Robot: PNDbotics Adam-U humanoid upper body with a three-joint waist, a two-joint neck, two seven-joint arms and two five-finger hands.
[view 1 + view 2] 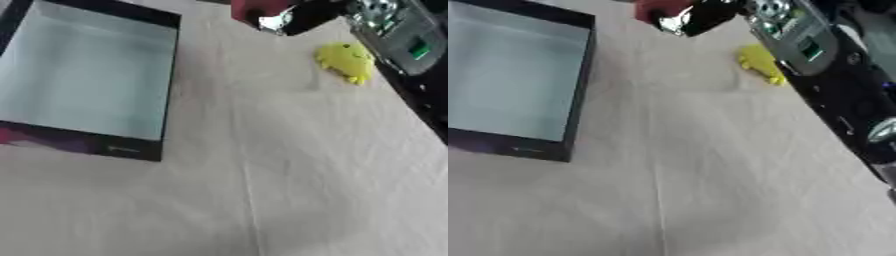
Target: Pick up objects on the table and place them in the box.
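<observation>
Right hand (293, 17) at the top edge: dark fingers appear closed on a red object (254, 9), though the grip itself is blurred. Landmark: the box (131, 149), open, well left of the hand. A yellow toy (346, 60) lies right of the box, beside the arm. Step in hand: carrying. Next: move left over the box, release.

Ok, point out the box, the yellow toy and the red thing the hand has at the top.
box (166, 80), left eye view, on its dark right wall.
yellow toy (346, 59), left eye view, middle of its body.
red object (254, 9), left eye view, on its visible lower part, at the right hand (302, 17).
</observation>
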